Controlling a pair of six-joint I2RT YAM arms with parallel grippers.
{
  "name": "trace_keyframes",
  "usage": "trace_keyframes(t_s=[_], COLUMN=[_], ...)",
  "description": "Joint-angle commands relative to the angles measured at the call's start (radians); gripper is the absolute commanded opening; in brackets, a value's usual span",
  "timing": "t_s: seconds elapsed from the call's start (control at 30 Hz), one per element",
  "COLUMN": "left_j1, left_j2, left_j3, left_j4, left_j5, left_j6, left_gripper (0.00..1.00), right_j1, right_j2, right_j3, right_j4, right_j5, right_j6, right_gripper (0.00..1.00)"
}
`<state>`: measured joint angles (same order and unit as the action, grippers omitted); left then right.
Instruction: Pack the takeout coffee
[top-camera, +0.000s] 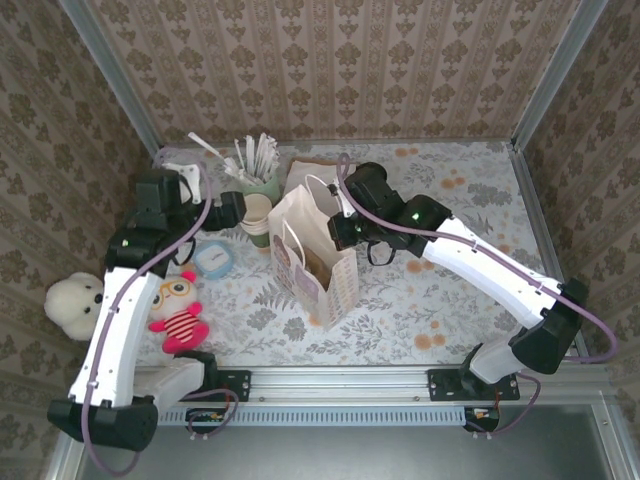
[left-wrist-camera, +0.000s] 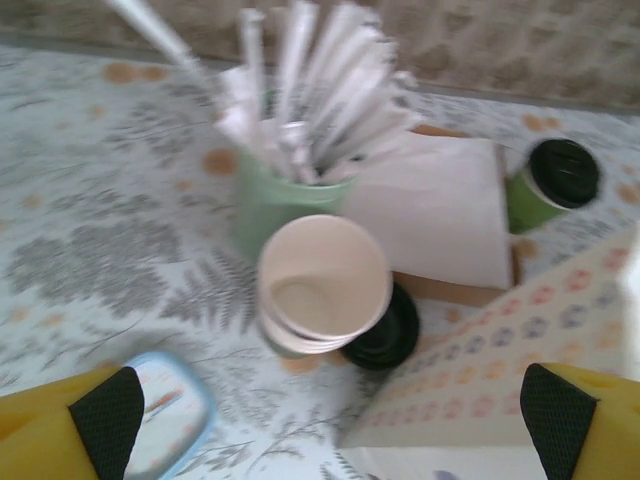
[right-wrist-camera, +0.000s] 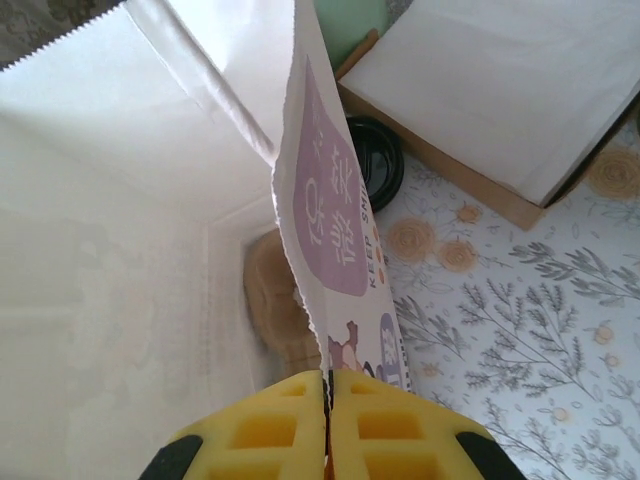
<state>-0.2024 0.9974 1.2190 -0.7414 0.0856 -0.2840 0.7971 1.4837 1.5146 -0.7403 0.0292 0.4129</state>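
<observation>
The table is enclosed on three sides by walls. The back wall, the left wall and the right wall are papered in a beige damask pattern set in vertical stripes. Each rear corner is marked by a grey metal post: the left post and the right post. The table is covered by a pale cloth printed with grey fern leaves and small orange flowers. A grey metal rail is fitted along the near edge, with a slotted strip just below it. The scene is lit evenly and softly; only faint shadows are cast on the cloth.
</observation>
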Motion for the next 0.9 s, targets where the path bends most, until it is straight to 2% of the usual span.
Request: trace_keyframes(t_s=[0.0,0.23,0.4,0.53,0.7,0.87], left_j1=[0.012,0.012,0.012,-0.006,-0.068,-0.075], left_j2=[-0.064,-0.100,-0.112,-0.097,-0.099,-0.107], left_j3=[-0.071,-0.164,-0.200,-0.245,-0.277,-0.269], left_j4=[-0.017,-0.132,-0.126,-0.093,-0.093,-0.084], left_j5=[-0.204,-0.275,-0.151,-0.030,-0.037,-0.048], left_j6=[-0.113,-0.269,-0.314,-0.391,-0.446,-0.445], left_gripper=[1.00,1.00,1.00,1.00,1.00,1.00], right_j1=[0.008,0.044,0.062,0.076,0.090,0.078], right_j2=[-0.008,0.015,0.034,0.037,0.026,-0.037], right_j3=[-0.012,-0.027,0.031,0.064,0.112,0.093], right_j4=[0.083,0.165,0.102,0.008,-0.129,-0.202], right_j5=[0.057,0.104,0.151,0.244,0.280,0.212], right_j6=[0.089,0.154,0.153,0.174,0.178,0.144], right_gripper=[0.00,0.00,0.00,0.00,0.00,0.00])
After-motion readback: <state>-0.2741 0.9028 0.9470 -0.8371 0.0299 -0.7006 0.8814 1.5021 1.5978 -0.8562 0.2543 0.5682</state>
